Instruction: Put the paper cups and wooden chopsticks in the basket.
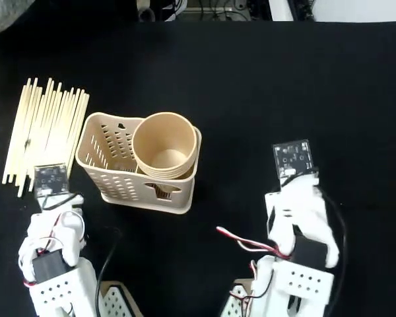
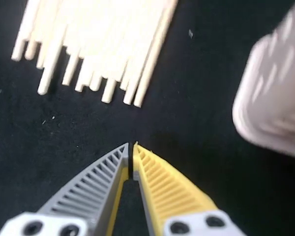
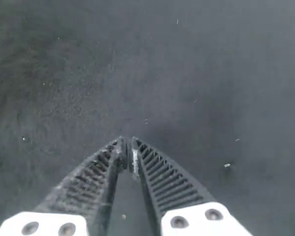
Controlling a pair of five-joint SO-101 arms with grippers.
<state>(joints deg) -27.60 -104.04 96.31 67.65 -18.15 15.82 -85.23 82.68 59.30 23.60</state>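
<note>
Several wooden chopsticks lie in a loose bundle at the table's left; their near ends fan out ahead of my left gripper, which is shut and holds nothing. A beige slotted basket stands right of them with stacked paper cups inside; its wall is beside the left gripper. My left arm hovers just behind the chopsticks' near ends. My right gripper is shut over bare black cloth, and the right arm sits well right of the basket.
Black cloth covers the whole table. Cables and equipment line the far edge. Both arm bases stand at the near edge, with a red and white wire by the right one.
</note>
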